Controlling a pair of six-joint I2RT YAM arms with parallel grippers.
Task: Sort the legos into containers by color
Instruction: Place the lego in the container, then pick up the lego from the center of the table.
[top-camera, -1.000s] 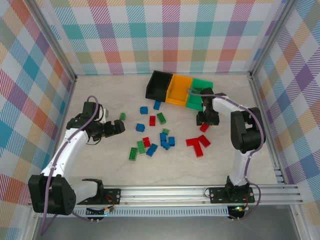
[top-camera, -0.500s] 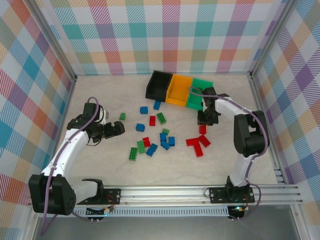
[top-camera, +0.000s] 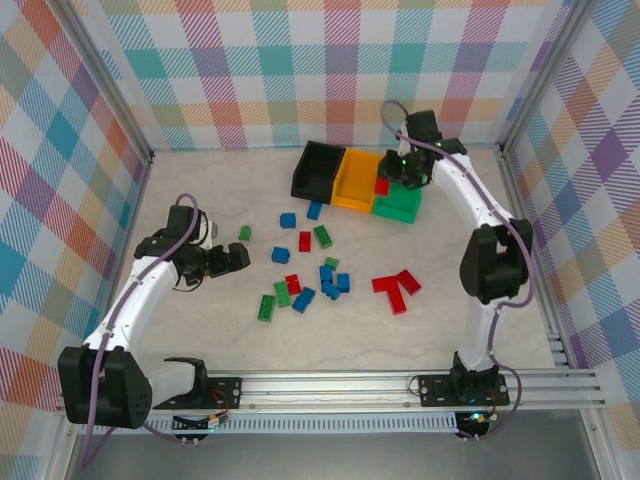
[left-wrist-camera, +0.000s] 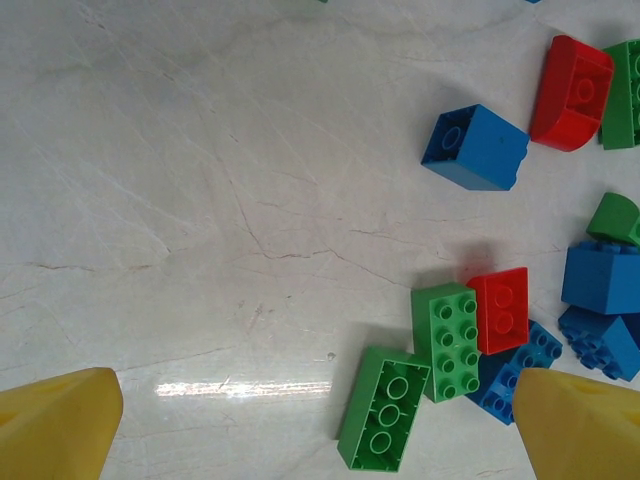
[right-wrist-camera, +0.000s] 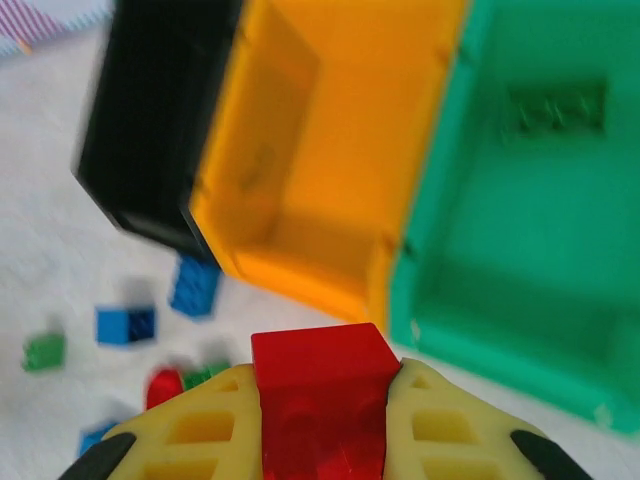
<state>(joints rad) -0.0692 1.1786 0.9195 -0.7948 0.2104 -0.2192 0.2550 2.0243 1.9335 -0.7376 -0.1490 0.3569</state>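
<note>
My right gripper (top-camera: 386, 180) pinches a red lego (right-wrist-camera: 320, 395) above the orange bin (top-camera: 352, 182) at twelve o'clock; my left gripper (top-camera: 236, 257), at nine o'clock, has its fingers wide; the other legos (top-camera: 327, 275) lie mid-table.

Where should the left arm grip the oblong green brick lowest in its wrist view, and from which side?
Come straight down from above and close the jaws across the long side walls of the oblong green brick, near its middle. It lies flat, studs down, and its far end nearly meets another green brick.

Glossy plastic legos (left-wrist-camera: 477, 147), marble-look table (left-wrist-camera: 200, 200)
</note>
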